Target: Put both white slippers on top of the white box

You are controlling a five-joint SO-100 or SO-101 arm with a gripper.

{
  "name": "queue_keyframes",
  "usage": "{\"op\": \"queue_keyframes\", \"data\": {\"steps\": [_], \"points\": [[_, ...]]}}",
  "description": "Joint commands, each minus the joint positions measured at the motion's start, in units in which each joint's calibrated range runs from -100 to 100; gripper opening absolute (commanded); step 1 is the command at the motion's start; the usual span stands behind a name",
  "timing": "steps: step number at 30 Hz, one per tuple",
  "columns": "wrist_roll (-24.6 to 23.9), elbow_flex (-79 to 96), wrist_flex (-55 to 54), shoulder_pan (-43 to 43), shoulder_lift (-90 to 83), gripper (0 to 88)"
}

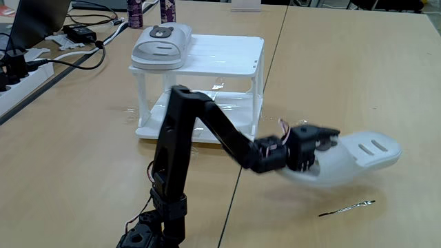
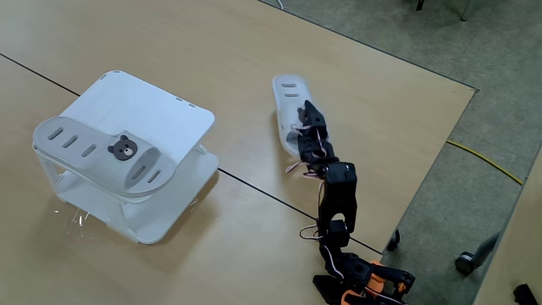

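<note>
A: Both fixed views agree: one white slipper (image 1: pixel 162 45) lies flat on the smooth top of the white box (image 1: pixel 231 55), over at the top's left edge in the lower-angle fixed view, and its bear badge faces up.

B: And the other one?

A: The second white slipper (image 1: pixel 365 155) is just above the desk (image 1: pixel 331 76), to the right of the box and well apart from it. The end effector (image 1: pixel 318 150) is at its near end, and the slotted end sticks out to the right. From the high fixed view the same slipper (image 2: pixel 290 106) runs away from the arm, with the end effector (image 2: pixel 306 127) lying over its lower half.

B: Clamped on it?

A: The fingers look closed over the slipper's edge, and it seems a bit off the desk in the lower-angle view, so I count it as gripped.

B: What about the box?

A: It stands upright, two tiers, and nothing is visible on the lower shelf. In the high view it (image 2: pixel 148 106) sits left of the arm, and the first slipper (image 2: pixel 102 154) hangs slightly past the near-left edge of the top.

B: Anything else?

A: Cables and a power strip (image 1: pixel 27 69) are at far left on the desk. A thin dark stick-like thing (image 1: pixel 346 207) lies near the gripped slipper.
</note>
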Motion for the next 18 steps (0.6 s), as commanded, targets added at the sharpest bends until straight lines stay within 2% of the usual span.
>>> {"op": "queue_keyframes", "data": {"steps": [1, 6, 18], "points": [[0.42, -12.48, 17.54, 0.03, -17.88, 0.7], [0.42, -24.12, 29.96, -2.52, -24.1, 0.7], [0.42, -52.26, 49.12, -3.34, -25.95, 0.7]]}}
